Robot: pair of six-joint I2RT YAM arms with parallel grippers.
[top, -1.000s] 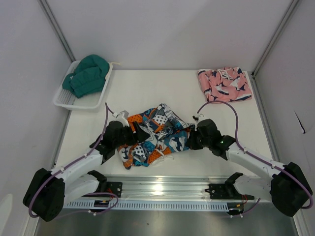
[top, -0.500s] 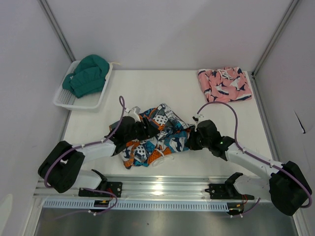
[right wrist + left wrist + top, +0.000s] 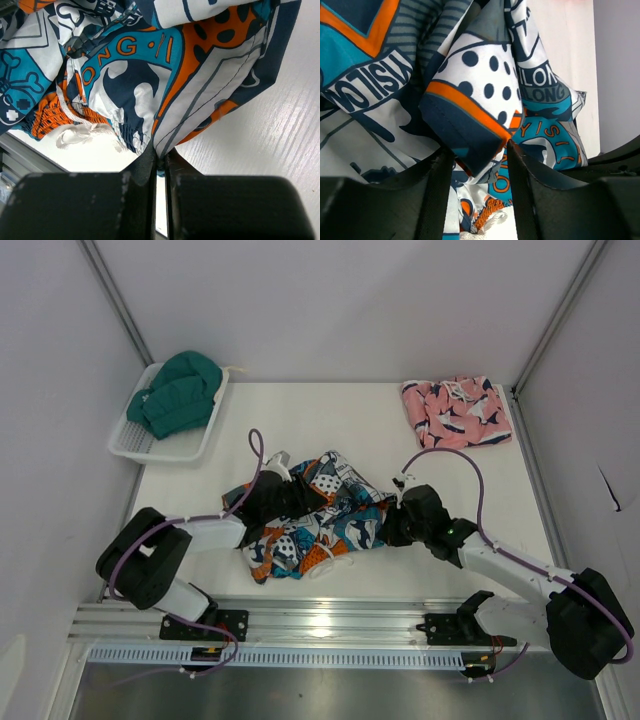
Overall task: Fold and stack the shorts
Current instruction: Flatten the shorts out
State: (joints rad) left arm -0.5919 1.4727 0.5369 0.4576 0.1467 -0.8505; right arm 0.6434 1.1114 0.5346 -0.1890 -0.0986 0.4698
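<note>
Two arms work the patchwork shorts (image 3: 318,512), bunched between them. Left gripper (image 3: 477,167): jaws apart, hem fold between, not pinched. Right gripper (image 3: 159,161): clamped on the cloth's edge. Step: spreading flat. Next, likely: left pinches, both pull outward.

Table (image 3: 320,425): patchwork shorts (image 3: 330,515), pink shorts (image 3: 457,412), basket (image 3: 190,448)

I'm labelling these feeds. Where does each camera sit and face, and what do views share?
Top external: above and behind, looking down at the table; both arms show.
Left wrist: on the left arm, facing the patchwork shorts; the left gripper straddles a fold.
Right wrist: on the right arm, facing the same shorts; the right gripper pinches their edge.
Shared: all show those shorts.
</note>
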